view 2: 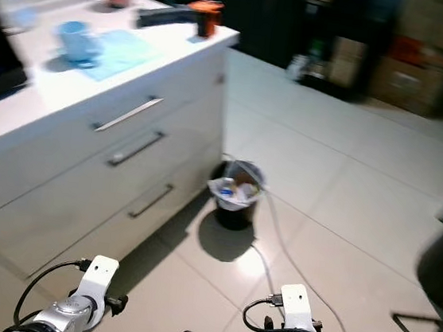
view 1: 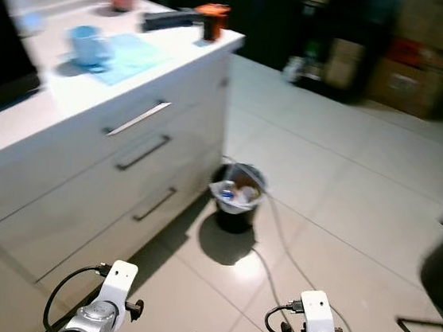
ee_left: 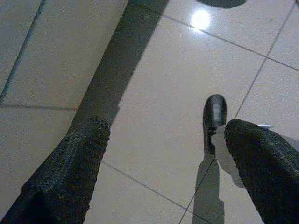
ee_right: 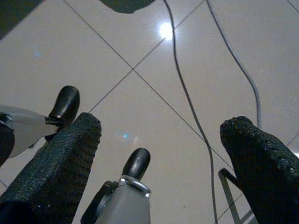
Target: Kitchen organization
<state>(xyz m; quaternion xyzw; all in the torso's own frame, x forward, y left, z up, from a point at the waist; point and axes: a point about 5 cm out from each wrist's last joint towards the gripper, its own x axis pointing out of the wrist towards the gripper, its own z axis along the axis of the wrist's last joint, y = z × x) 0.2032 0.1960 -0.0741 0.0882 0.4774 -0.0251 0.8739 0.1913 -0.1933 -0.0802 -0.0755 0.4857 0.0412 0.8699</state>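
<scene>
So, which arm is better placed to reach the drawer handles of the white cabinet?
Probably the left. The white cabinet with its drawer handles stands on the robot's left, nearer the left tool. The right tool, open too, hangs over bare floor tiles.

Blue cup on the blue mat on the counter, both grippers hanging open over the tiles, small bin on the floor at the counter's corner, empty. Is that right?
Not quite: the bin is not empty. The left eye view shows a white liner with scraps inside. The rest holds: blue cup on the blue mat, left gripper and right gripper open over the tiles.
</scene>
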